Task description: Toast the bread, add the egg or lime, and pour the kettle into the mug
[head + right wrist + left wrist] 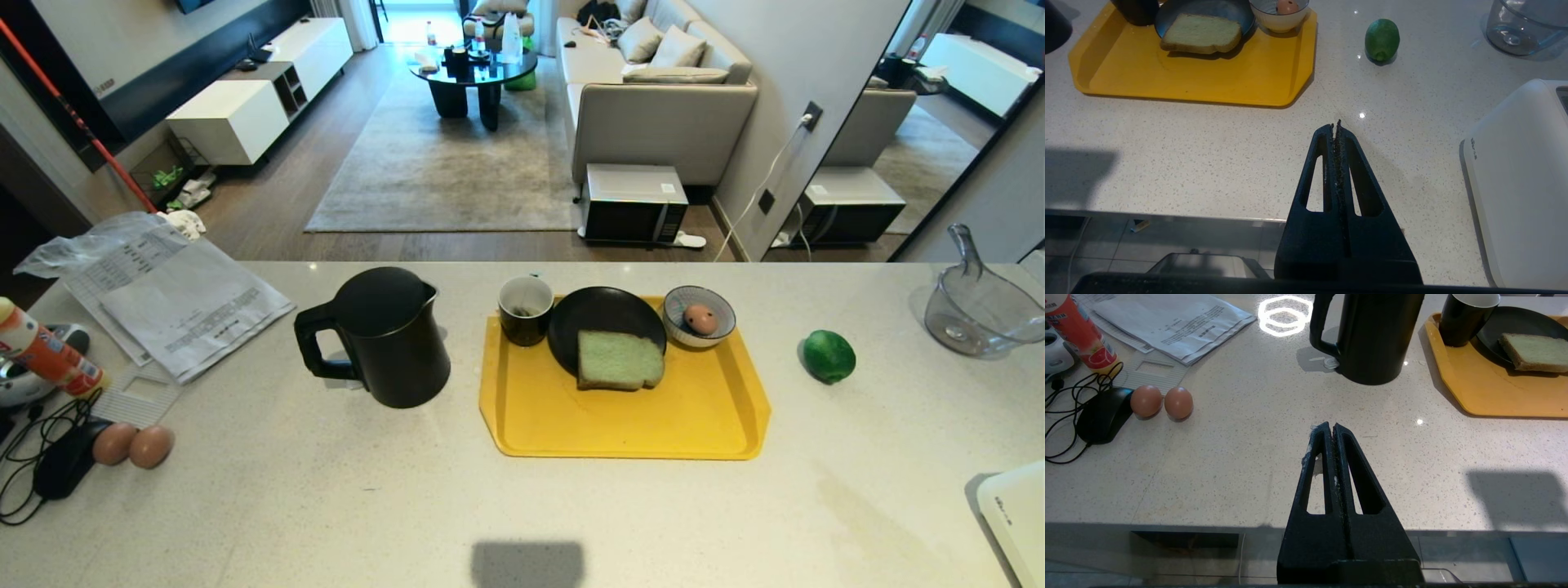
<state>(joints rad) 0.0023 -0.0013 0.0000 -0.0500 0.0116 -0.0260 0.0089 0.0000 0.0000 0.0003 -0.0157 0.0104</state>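
Above counter edge, left tool (pixel 1333 426) closed, empty

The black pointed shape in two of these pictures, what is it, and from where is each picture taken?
It is a robot's grasping tool. One picture comes from the robot's head, looking down on a counter; the others come from cameras behind each wrist. The left tool and right tool are both shut and hold nothing, above the counter's near edge. On the yellow tray stand a mug, a black plate with the bread, and a bowl with an egg. A kettle stands left of it, a lime right.
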